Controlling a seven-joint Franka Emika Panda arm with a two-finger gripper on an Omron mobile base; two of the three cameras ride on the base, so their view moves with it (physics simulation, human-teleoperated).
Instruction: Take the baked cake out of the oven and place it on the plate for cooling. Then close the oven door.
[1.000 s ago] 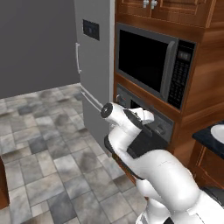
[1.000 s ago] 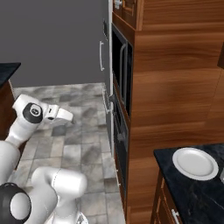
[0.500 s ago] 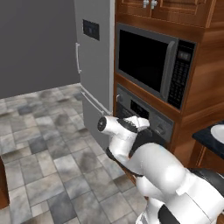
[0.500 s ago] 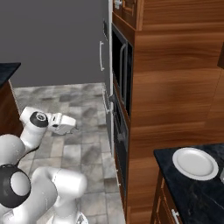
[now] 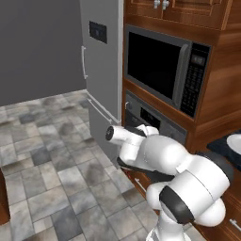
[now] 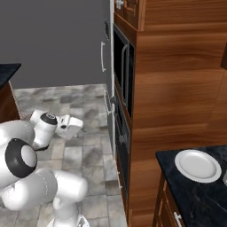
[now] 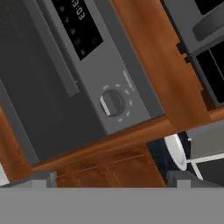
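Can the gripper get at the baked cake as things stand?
Probably not. The oven door is shut, so whatever sits inside the oven is closed off. The gripper, jaws open, hangs in front of it; the door must come down first.

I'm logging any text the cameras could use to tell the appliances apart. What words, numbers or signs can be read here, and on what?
Oven display strip: pale digits, seen rotated, too blurred to read surely.
Marks ringing the oven's knob: small pale ticks, unreadable.
Short printed line beside the knob: too small to read.
Microwave keypad: rows of button marks, too small to read.
No legible text elsewhere; the plate is plain.
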